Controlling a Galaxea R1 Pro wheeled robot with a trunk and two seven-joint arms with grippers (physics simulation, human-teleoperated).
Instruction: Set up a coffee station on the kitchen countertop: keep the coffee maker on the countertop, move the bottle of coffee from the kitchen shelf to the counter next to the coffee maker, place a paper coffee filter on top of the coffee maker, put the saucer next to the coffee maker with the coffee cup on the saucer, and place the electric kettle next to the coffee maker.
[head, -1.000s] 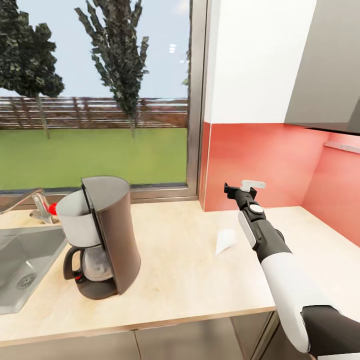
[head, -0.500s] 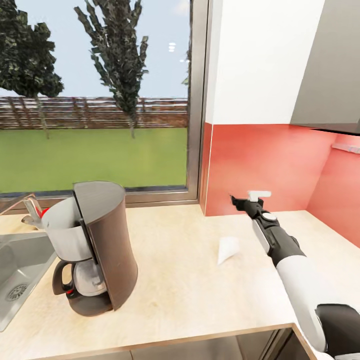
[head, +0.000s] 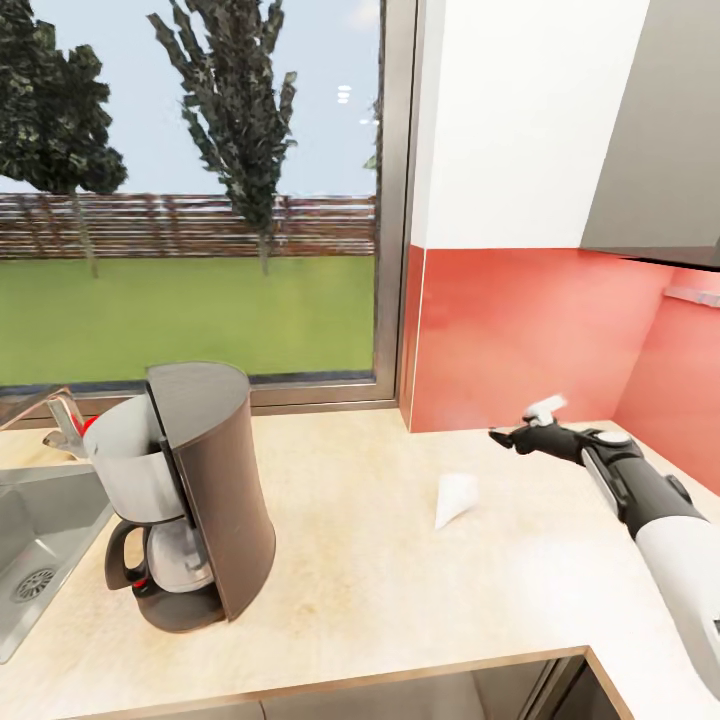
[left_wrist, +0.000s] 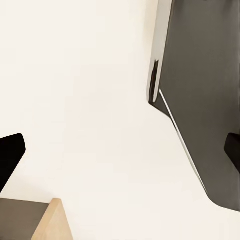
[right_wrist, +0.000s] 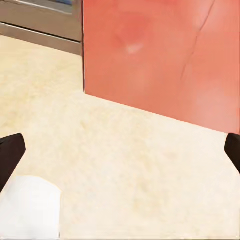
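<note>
- Head view: coffee maker (head: 185, 495) stands on the desk (head: 380, 600) at left, just right of the sink (head: 30, 550). Paper coffee filter (head: 455, 498) lies flat on the desk mid-right, well apart from the maker. Bottle, saucer, cup and kettle: none spotted on this stretch of desk.
- Head view: right pincer (head: 510, 437) hangs above the desk, just right of and beyond the filter, near the red wall (head: 520, 330); touching nothing. Spread hard to judge at this angle.
- Head view, risk: the filter is thin and flat, so fingers may slide over it or push it along the desk instead of gripping. Coming in from the far side could shove it toward the near edge.
- Left wrist view: left pincer (left_wrist: 120, 150) has dark tips at opposite picture edges, so jaws spread wide and empty; plain white surface and a dark panel (left_wrist: 200, 90) ahead. No task thing here.
- Right wrist view: fingertips (right_wrist: 11, 152) far apart, wide open, holding nothing; desk and red wall ahead, filter's white corner (right_wrist: 30, 207) beside one tip, apparently not pinched.
- Right wrist view, risk: the filter sits off-centre between the jaws, so closing now would probably miss or only clip its edge.
</note>
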